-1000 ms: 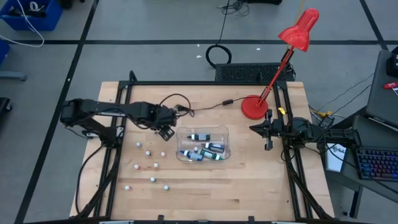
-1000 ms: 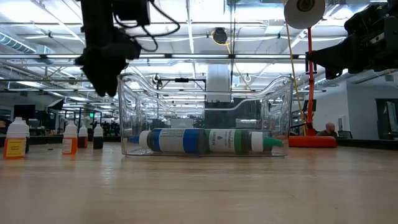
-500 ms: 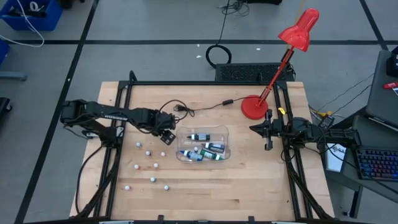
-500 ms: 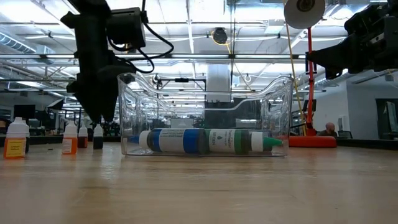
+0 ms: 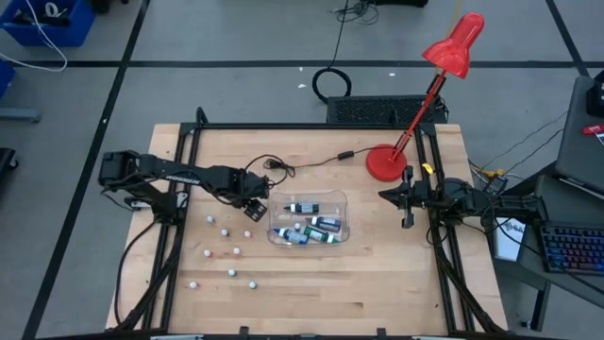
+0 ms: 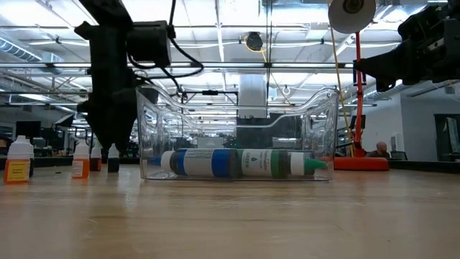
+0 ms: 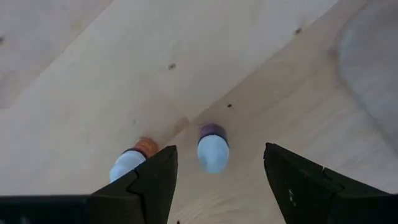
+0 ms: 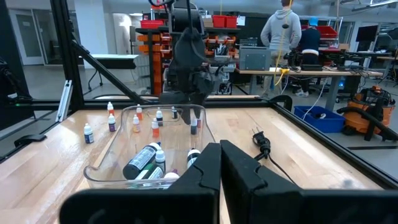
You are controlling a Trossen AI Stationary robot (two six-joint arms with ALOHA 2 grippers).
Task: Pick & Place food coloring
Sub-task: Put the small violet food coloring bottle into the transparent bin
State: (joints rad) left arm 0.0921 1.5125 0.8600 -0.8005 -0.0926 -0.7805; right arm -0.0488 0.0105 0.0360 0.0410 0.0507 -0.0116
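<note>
Several tiny white-capped food coloring bottles (image 5: 225, 231) stand on their bases on the wooden table, left of a clear tub (image 5: 332, 203). My left gripper (image 5: 250, 207) hangs open over them, just off the tub's left end, pointing down. In the left wrist view a purple-bodied bottle (image 7: 212, 148) stands between its fingers, apart from both, and an orange-bodied one (image 7: 133, 160) stands beside one finger (image 7: 155, 177). The low view shows this gripper (image 6: 109, 137) close above the table. My right gripper (image 5: 407, 212) waits shut at the table's right side.
The tub (image 6: 237, 137) holds several bottles (image 6: 237, 162) lying on their sides. A red desk lamp (image 5: 387, 162) stands on the far right of the table, and a black cord (image 5: 307, 162) runs to it. People stand in the room beyond (image 8: 280, 31).
My left gripper has come down toward the table and shifted slightly toward the near edge, away from the tub's rim, ending over the standing bottles. The bottles and the tub have kept their places.
</note>
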